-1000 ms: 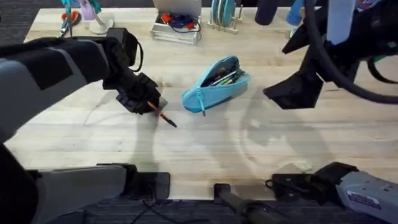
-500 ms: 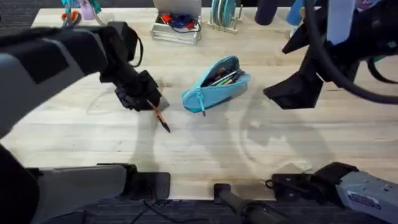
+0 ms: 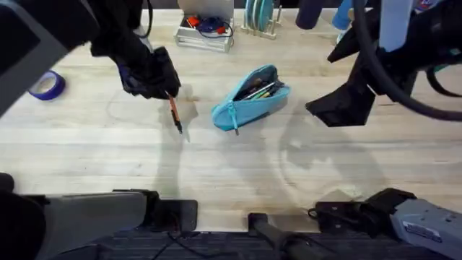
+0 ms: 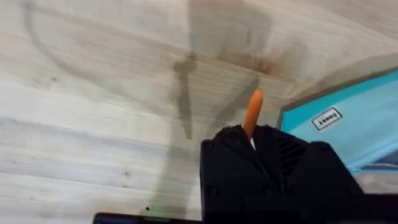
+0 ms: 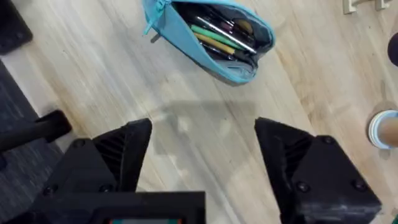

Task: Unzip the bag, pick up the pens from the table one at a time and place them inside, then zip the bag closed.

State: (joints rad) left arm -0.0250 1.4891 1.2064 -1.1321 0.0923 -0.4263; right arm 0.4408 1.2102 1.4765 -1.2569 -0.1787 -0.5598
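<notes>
label (image 4: 326, 118) on bag (image 3: 249, 101) unreadable; left gripper (image 3: 167, 90) pinching orange pen (image 3: 174, 113), right gripper (image 5: 202, 146) spread.

The left claw (image 3: 160, 81) is raised over the counter's left-centre part, its fingers clamped tight. The right claw (image 5: 202, 146) hangs high, fingers spread wide.

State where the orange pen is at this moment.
In the overhead view the orange pen hangs tip-down from the left pincer, above the table left of the open bag.
</notes>
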